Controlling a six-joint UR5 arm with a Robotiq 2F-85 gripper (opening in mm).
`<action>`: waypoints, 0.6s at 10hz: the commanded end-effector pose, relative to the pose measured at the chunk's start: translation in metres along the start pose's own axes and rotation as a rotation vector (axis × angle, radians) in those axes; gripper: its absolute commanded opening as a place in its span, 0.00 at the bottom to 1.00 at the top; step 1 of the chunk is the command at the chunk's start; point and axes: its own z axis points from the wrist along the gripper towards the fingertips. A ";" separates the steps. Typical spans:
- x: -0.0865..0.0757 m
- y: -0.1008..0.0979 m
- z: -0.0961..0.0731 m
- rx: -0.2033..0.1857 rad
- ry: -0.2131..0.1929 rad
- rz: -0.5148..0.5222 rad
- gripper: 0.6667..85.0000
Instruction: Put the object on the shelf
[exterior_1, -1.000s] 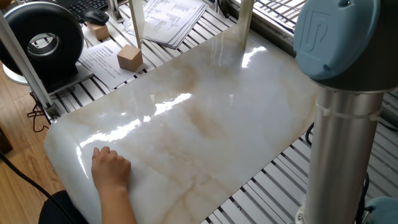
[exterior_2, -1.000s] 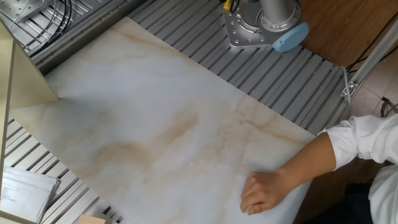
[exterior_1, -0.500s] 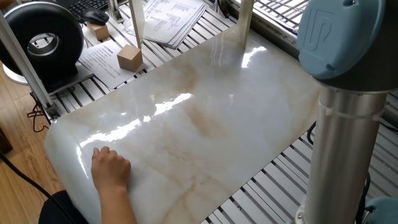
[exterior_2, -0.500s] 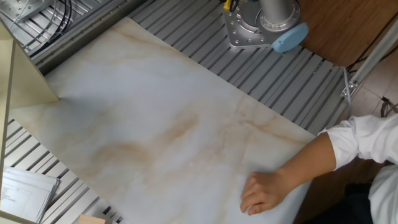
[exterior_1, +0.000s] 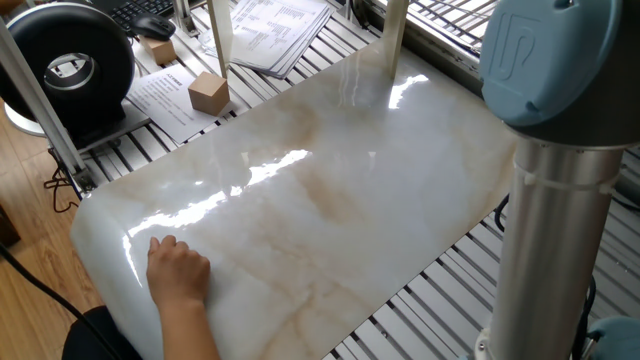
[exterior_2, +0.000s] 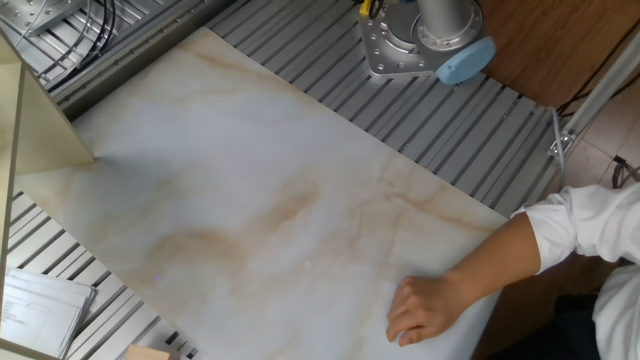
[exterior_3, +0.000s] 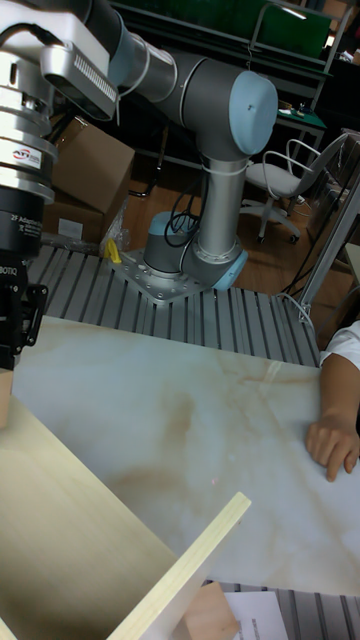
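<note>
Hovering my gripper (exterior_3: 6, 355) above the shelf (exterior_3: 70, 520), wooden cube (exterior_3: 3, 398) directly beneath my fingertips; I cannot tell whether I'm clenched.

Two high cameras face across the marble worktop (exterior_1: 330, 190) from opposite sides; the tall one looks from the shelf (exterior_3: 70, 520) side toward the arm base (exterior_3: 185, 265).

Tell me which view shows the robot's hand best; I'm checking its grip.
The tall fixed view: only there is the hand visible, cut off at the left edge, grip unclear. One fixed view shows only the arm, the other only the base.
</note>
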 end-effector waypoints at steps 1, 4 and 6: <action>-0.003 -0.001 0.001 0.000 -0.016 0.006 0.01; -0.001 0.001 0.007 0.002 -0.011 -0.023 0.01; 0.000 0.003 0.009 -0.002 -0.008 -0.027 0.01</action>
